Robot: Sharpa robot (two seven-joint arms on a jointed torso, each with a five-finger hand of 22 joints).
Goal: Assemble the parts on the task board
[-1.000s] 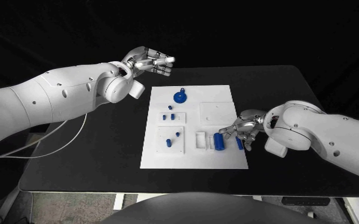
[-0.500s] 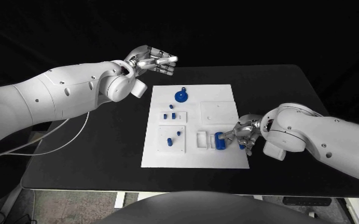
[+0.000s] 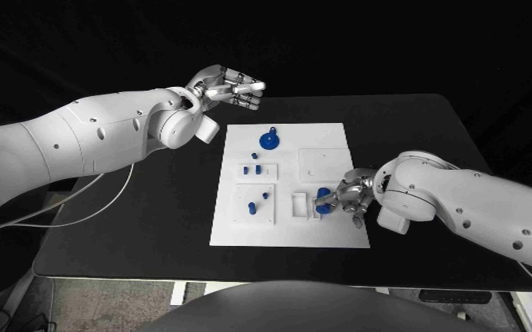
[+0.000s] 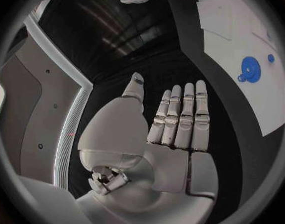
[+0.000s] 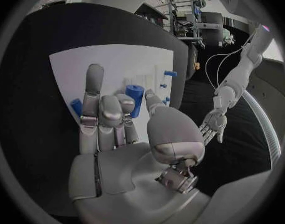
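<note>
Moved leftward over the last second: right silver many-fingered hand [image 3: 346, 197], now further in over the near right part of the white rectangular task board [image 3: 333, 132], fingers closed round the upright blue cylinder part [image 3: 324, 194] beside the small white rectangular block [image 3: 299, 205]. Unchanged: left silver many-fingered hand [image 3: 230, 88], raised beyond the board's far left corner, fingers loosely curled, nothing in it.

Head view: lying flat on the far middle of the board, a round blue disc part with a small tab [image 3: 268, 141]. Standing in the left middle plate, small blue pegs [image 3: 254, 169]; on the near left plate, more small blue pieces [image 3: 258, 201]. Resting on a black table [image 3: 410, 124].

Left wrist view: left hand [image 4: 173, 129] flat, fingers straight and side by side, thumb out, holding nothing, above the dark table; blue disc [image 4: 249, 68] on the board [image 4: 241, 25] well apart from it.

Right wrist view: right hand [image 5: 120, 124] over the board [image 5: 67, 64], blue cylinder [image 5: 134, 98] pinched between thumb and curled fingers, one finger stretched straight; another small blue part [image 5: 76, 107] showing just beside the fingers.
</note>
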